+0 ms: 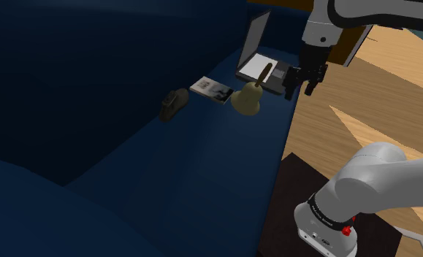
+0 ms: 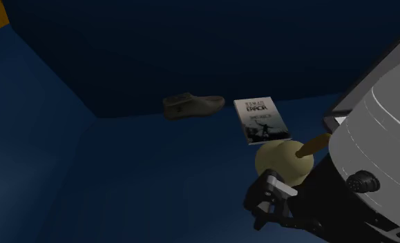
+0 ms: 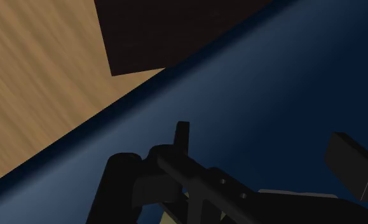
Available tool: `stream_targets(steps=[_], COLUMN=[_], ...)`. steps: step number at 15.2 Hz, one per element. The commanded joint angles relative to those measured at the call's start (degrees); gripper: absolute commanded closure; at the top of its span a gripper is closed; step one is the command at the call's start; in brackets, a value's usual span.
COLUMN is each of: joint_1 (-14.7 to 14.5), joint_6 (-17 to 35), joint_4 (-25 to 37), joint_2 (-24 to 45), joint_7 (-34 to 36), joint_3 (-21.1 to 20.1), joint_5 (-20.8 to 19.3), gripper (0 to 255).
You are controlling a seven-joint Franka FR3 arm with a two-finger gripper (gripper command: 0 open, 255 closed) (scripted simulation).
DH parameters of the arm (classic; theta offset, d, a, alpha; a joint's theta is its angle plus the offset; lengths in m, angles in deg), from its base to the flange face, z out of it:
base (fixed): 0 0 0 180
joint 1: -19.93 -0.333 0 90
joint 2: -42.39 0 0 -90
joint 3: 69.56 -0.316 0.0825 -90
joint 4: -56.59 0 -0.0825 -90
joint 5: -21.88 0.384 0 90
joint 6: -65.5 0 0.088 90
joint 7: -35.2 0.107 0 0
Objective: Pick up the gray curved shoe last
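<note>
Gripper (image 1: 299,90), fingers apart and empty, hangs near the laptop (image 1: 264,64), well apart from the gray shoe last (image 1: 175,103) lying beyond bell (image 1: 246,99) and book (image 1: 211,89) (both best passed over high) on the blue seat (image 1: 188,168).

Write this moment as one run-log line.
gripper: open, empty | last: lying free, apart from gripper | bell: between them in shoulder view | book: beside bell

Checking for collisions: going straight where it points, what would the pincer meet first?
The black two-finger pincer would most likely meet the bare dark blue surface near its edge; depth is unclear.
</note>
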Motion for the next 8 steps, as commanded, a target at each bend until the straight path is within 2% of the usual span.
stream_targets(steps=[1,8], joint_1=[0.0,-0.86], joint_6=[0.0,7.73], joint_4=[0.0,2.12], joint_2=[0.0,7.99], joint_7=[0.0,13.97], joint_3=[0.0,-7.83], joint_5=[0.0,6.86], gripper=[0,0])
